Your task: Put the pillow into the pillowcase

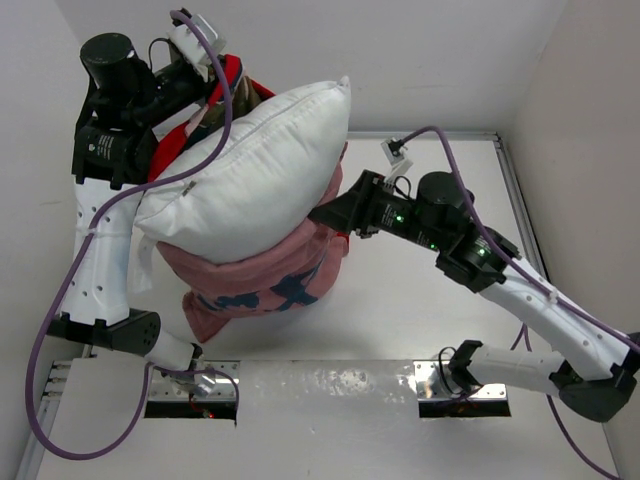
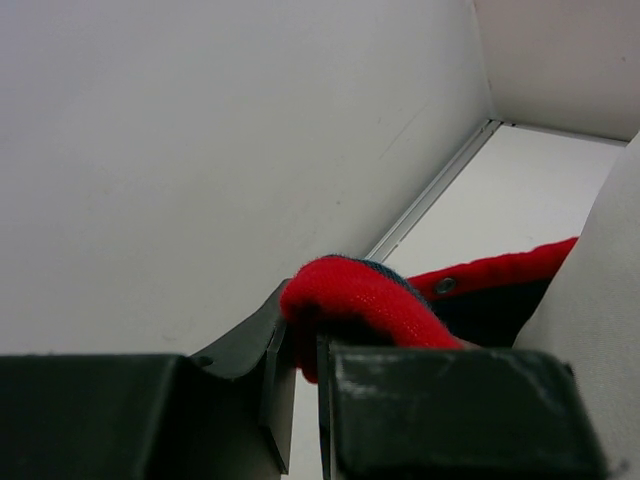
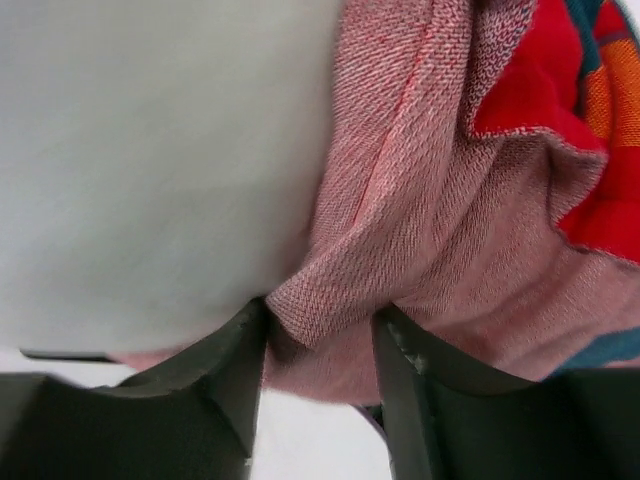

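White walls [image 1: 400, 60] close in a pale surface [image 1: 430, 300]. The pillow [image 1: 250, 175] is held up at a tilt. Its lower end is sunk into the mouth of the pillowcase [image 1: 260, 275], and most of it stands clear above. The case is partly turned inside out (pale pink with dark teal patches shows below the pillow), and its bottom sags toward the surface; I cannot tell whether it touches.

My left hand [image 2: 300, 350] is up at the far left, behind the pillow, clenched on a red fold of the case's edge. A small stud [image 2: 445, 285] sits on the red hem just beside that fold.

My right hand [image 3: 320, 330] is at the pillow's right side, at the rim of the case. Its fingers [image 3: 235, 370] stand apart with a fold of the pink lining between them, touching both. Whether they press it or only bracket it, I cannot tell. White pillow fills the left of that wrist view, lying against the lining.
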`<state>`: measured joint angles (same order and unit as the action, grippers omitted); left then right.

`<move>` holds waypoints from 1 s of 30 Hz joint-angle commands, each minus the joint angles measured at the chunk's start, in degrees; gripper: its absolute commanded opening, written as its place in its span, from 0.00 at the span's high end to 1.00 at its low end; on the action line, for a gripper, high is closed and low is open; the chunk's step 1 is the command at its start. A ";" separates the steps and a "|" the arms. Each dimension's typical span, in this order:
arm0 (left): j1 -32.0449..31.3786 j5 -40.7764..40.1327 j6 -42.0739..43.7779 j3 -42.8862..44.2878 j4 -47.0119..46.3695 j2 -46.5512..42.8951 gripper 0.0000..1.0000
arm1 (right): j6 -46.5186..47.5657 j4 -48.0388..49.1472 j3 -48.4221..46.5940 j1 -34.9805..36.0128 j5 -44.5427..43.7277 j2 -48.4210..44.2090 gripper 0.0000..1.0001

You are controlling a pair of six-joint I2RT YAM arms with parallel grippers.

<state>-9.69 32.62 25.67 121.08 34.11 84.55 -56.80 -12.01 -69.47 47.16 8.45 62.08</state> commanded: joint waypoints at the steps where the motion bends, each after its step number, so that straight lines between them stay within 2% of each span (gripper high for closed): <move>1: -0.24 -0.89 0.70 0.91 -3.87 -0.27 1.00 | -1.74 6.55 0.66 0.57 2.53 4.08 0.56; 4: -0.24 -0.89 0.87 1.27 -3.79 -0.27 1.00 | -2.00 7.87 1.09 0.66 3.68 7.17 0.83; 5: -0.24 -0.98 0.96 1.53 -3.79 -0.35 1.00 | -2.00 8.14 1.18 0.57 3.59 7.35 0.99; 8: -0.24 -3.60 0.00 2.23 -4.22 -0.79 1.00 | 1.67 3.43 -1.44 0.66 -0.78 5.42 1.00; 11: -0.24 -6.77 -2.80 3.90 -6.06 -0.79 1.00 | 9.31 -1.86 -8.03 0.48 -11.05 1.73 1.00; 14: -0.24 -10.29 -5.53 7.15 -9.84 -0.36 1.00 | 19.41 -1.17 -19.08 -0.13 -19.50 0.75 1.00; 15: -0.24 -10.38 -6.07 8.37 -10.98 0.25 1.00 | 26.66 -1.61 -29.82 -0.13 -20.57 1.98 1.00; 17: -0.24 -10.74 -7.90 12.07 -15.98 0.79 1.00 | 33.21 -3.36 -44.18 -0.13 -21.28 9.34 1.00; 18: -0.24 -10.82 -8.53 14.34 -21.14 1.22 1.00 | 37.68 -3.54 -61.49 -0.13 -20.67 12.94 1.00; 19: -0.24 -11.00 -10.19 15.67 -24.06 1.49 1.00 | 38.59 -1.02 -69.58 -0.13 -17.62 19.59 1.00; 20: -0.24 -11.70 -11.16 16.99 -26.52 2.10 1.00 | 38.60 1.18 -76.71 -0.13 -16.20 21.22 1.00; 21: -0.24 -11.70 -11.95 20.57 -29.51 2.54 1.00 | 38.43 3.20 -75.38 -0.05 -15.23 21.06 1.00; 22: -0.24 -11.36 -12.83 22.34 -29.54 3.07 1.00 | 38.17 6.27 -70.15 -0.05 -15.30 15.49 1.00; 23: -0.24 -8.13 -12.84 23.49 -28.49 3.33 1.00 | 38.16 9.34 -50.78 -0.05 -16.96 11.08 1.00; 24: -0.24 -6.10 -12.66 23.59 -23.70 2.99 1.00 | 37.03 13.90 -40.67 -0.13 -18.97 6.95 1.00; 25: -0.24 -1.99 -12.58 19.41 -21.13 2.20 1.00 | 36.67 19.51 -32.65 -0.13 -21.17 3.34 1.00; 26: -0.24 -0.47 -12.31 14.76 -20.32 -0.59 1.00 | 37.71 18.87 -29.79 -0.13 -25.37 4.26 1.00; 27: -0.41 -1.06 -10.92 6.10 -24.40 -1.92 1.00 | 39.72 13.82 -33.85 -0.13 -26.72 6.88 1.00; 28: -0.76 -5.25 -8.47 5.67 -28.62 -2.20 1.00 | 41.92 8.46 -42.59 -0.13 -26.64 10.82 1.00; 29: -0.77 -17.21 -8.62 8.01 -33.79 0.93 1.00 | 44.12 3.36 -69.56 -0.13 -25.25 22.96 1.00; 30: -0.68 -21.33 -8.01 23.17 -37.67 4.62 1.00 | 44.14 -0.17 -81.93 -0.13 -22.02 28.91 1.00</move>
<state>-10.94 27.90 15.07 131.41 13.69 82.98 -18.31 -11.29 -121.51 47.33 -12.95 74.37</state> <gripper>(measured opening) 0.075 0.021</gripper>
